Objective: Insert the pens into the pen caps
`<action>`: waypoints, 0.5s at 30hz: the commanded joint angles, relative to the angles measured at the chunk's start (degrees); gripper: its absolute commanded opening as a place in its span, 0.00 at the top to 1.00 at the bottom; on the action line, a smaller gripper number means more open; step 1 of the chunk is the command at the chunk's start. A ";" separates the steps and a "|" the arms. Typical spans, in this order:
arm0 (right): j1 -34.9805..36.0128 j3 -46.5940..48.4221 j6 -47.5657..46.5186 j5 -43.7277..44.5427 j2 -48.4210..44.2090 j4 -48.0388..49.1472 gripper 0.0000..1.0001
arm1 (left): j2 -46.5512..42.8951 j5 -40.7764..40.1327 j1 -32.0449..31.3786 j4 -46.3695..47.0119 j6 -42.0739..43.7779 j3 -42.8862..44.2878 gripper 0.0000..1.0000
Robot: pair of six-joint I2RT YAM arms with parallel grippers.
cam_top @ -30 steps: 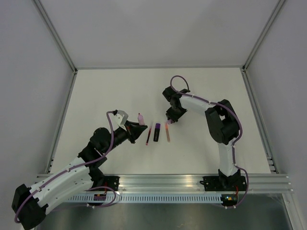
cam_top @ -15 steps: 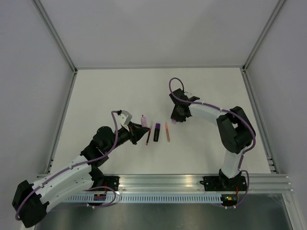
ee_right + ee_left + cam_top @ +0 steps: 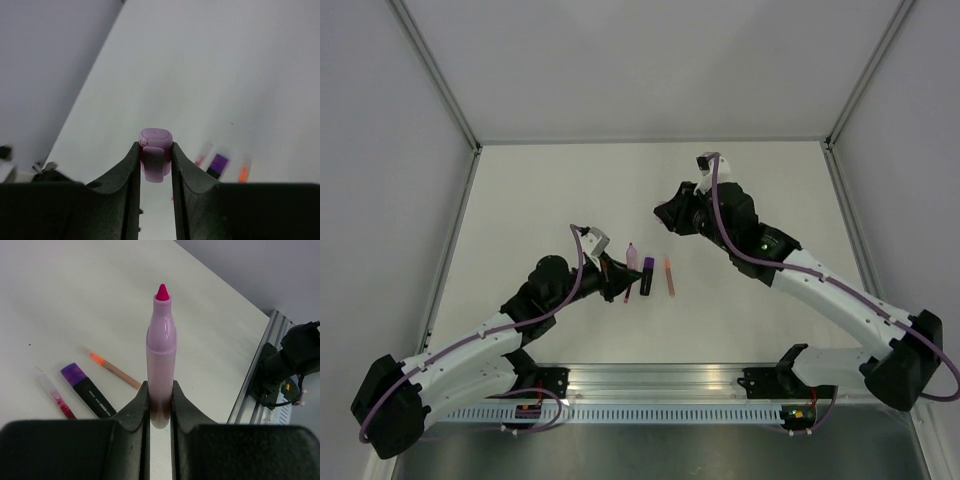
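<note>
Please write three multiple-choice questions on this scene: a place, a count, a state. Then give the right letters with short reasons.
1. Where is the black marker with the purple end?
A. inside a box
B. on the table, between the thin red pen and the orange pen
C. on the aluminium rail

2. How many pens lie on the table?
A. one
B. five
C. three

3. The right gripper is:
A. shut on a lilac cap
B. open and empty
C. shut on the orange pen

Answers:
1 B: it lies between them.
2 C: red, black and orange; the pink marker is in the left gripper.
3 A: both fingers press the cap.
</note>
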 commanded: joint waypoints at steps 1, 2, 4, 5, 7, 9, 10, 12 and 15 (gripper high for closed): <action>4.55 -2.24 -3.24 1.42 -4.97 7.56 1.00 | 1.21 4.06 0.00 4.51 -2.81 2.77 0.98; 6.39 -2.33 -3.16 1.70 -5.33 8.19 1.00 | 1.48 4.41 0.00 4.60 -2.90 2.77 0.98; 8.24 -2.33 -2.98 2.40 -5.51 9.59 1.00 | 1.66 4.77 0.00 4.86 -2.90 2.77 0.98; 9.99 -2.16 -2.89 2.58 -5.43 9.95 1.00 | 1.57 4.68 0.09 4.86 -2.90 2.77 0.98; 11.76 -1.19 -3.15 3.19 -4.55 10.30 1.00 | 1.39 4.59 0.09 4.78 -2.90 2.68 0.98; 14.31 0.30 -4.11 5.47 -3.50 9.87 1.00 | 1.13 4.68 0.00 4.78 -2.81 2.59 0.98; 15.10 0.74 -4.56 6.00 -2.71 9.52 1.00 | 0.96 4.68 0.00 4.78 -2.81 2.59 0.98; 16.77 1.45 -5.70 7.76 -2.09 8.99 1.00 | 0.60 4.51 0.00 4.69 -2.73 2.50 0.98; 18.18 0.84 -6.49 9.69 -2.17 8.81 1.00 | 0.34 4.42 0.00 4.69 -2.73 2.33 0.98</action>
